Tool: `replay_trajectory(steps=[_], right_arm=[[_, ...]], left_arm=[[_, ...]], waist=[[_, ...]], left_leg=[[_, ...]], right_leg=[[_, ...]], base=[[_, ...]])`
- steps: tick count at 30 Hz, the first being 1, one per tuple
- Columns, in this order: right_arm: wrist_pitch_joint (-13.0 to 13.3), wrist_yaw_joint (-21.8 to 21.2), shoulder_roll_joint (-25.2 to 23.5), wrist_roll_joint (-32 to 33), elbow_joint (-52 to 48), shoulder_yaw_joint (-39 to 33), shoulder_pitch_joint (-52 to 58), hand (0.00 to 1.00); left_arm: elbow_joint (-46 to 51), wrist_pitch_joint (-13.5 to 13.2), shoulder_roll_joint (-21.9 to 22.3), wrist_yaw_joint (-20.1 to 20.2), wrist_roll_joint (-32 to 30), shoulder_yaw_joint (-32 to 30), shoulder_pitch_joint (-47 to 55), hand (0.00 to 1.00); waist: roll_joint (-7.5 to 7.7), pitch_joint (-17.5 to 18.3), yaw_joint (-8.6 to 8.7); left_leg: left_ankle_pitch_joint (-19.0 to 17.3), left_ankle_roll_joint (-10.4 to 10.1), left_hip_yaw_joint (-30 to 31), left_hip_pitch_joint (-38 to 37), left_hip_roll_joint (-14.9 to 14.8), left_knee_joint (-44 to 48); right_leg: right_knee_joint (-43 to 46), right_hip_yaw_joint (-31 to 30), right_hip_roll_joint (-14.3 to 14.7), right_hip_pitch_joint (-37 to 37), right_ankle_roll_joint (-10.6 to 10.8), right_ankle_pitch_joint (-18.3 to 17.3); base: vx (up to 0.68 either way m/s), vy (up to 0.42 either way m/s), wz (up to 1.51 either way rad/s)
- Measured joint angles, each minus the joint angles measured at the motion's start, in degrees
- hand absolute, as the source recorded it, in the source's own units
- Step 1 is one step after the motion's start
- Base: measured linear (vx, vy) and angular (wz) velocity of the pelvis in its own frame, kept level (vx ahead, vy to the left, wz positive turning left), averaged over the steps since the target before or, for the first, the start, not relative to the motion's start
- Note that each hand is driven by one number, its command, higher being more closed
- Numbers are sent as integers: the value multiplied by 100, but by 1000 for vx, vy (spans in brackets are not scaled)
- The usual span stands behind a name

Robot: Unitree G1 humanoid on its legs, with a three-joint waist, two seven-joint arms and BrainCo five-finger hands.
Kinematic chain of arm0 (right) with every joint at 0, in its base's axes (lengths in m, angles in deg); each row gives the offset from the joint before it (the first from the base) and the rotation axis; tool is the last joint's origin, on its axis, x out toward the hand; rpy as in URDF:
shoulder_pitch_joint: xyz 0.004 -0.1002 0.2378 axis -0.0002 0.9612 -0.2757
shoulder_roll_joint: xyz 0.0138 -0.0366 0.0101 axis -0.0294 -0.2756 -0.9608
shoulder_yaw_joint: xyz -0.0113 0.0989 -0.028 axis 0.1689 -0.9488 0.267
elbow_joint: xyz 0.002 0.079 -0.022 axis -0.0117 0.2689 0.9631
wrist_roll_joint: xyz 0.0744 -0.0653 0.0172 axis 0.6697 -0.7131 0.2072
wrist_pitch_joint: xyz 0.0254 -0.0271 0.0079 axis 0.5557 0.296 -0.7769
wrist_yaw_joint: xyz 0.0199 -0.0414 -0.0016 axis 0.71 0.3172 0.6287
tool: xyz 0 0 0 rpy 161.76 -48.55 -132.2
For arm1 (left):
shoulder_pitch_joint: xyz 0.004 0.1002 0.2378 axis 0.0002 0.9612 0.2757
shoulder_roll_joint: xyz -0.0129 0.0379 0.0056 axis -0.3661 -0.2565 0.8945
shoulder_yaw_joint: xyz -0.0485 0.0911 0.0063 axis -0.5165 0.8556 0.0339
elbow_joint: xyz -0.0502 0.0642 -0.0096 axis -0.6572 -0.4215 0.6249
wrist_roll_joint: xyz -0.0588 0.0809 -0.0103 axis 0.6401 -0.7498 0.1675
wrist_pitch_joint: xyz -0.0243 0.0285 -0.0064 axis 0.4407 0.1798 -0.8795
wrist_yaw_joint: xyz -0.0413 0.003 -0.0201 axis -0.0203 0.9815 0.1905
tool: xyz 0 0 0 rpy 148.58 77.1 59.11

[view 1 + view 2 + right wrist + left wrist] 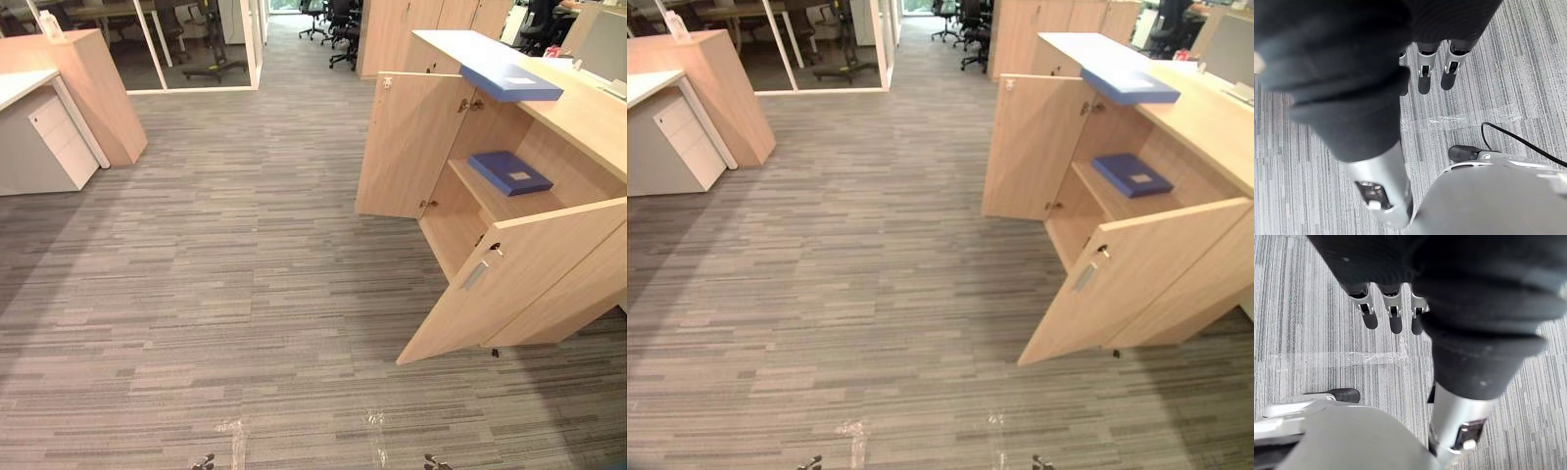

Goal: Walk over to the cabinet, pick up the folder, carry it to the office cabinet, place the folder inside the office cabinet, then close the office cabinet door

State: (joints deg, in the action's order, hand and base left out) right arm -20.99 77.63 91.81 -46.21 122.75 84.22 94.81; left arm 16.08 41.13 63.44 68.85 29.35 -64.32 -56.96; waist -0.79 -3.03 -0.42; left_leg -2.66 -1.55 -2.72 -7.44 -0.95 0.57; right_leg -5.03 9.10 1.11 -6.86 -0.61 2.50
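A wooden office cabinet (586, 116) stands at the right with both doors swung open: the far door (411, 147) and the near door (519, 279). One blue folder (510, 82) lies on the cabinet's top, jutting over the front edge. Another blue folder (509, 172) lies flat on the shelf inside. My left hand (1395, 318) hangs over the carpet with straight fingers and holds nothing. My right hand (1425, 73) hangs the same way, open and with nothing in it. Both hands are well short of the cabinet.
Striped grey carpet runs between me and the cabinet, with tape marks (235, 431) close by. A white drawer unit (49, 142) and a wooden counter (93, 88) stand at the left. Glass partitions and office chairs (338, 24) are at the far end.
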Motion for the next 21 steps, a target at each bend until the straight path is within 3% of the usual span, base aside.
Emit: replay_trajectory(steps=[7, 21], right_arm=[[0, -37, 3, 4, 45, 0, -63, 0], [6, -20, 4, 205, 73, -1, -69, 0]], left_arm=[[-1, -11, -27, 204, 232, 15, 8, 0], [18, -204, -35, 38, -15, 97, 38, 0]], waist=[[-3, -31, -26], [55, -70, -34]], left_leg=[[0, -3, -42, -70, -12, -55], [71, -24, 51, -70, -14, -157]], right_leg=[[-29, 0, 8, -28, 113, -35], [-36, 135, 9, -21, 90, -21]], base=[[9, 8, -2], [-1, 3, 3]])
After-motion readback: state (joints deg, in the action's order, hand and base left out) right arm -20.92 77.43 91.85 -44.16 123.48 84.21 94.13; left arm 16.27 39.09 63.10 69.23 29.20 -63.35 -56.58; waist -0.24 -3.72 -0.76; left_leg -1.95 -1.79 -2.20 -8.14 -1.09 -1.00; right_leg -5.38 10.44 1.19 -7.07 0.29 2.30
